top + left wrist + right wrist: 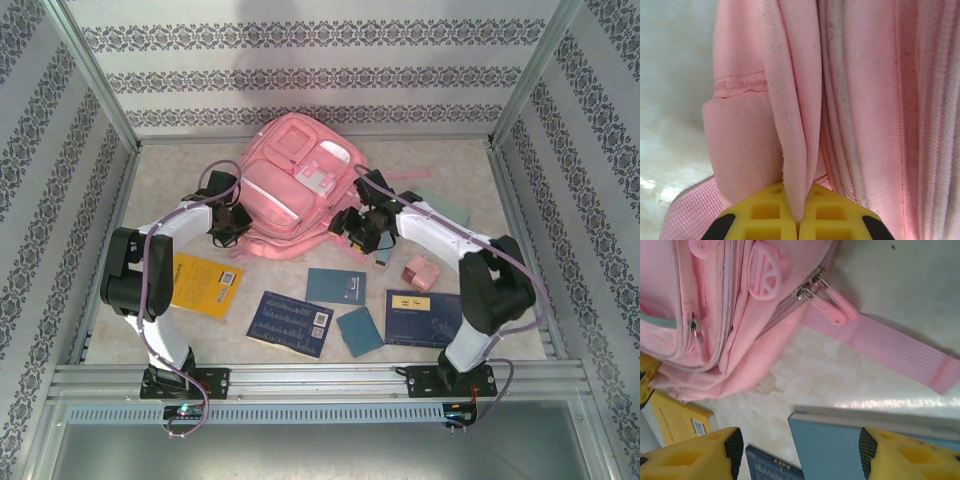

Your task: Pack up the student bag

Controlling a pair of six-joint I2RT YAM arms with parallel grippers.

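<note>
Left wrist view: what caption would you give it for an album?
The left claw clamped shut on a fabric fold of the pink backpack.

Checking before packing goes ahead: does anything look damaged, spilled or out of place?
Nothing is spilled or damaged. One oddity: the left gripper is shut on a loose fold of the student bag, bunching the pink fabric up rather than gripping a zip pull.
</note>
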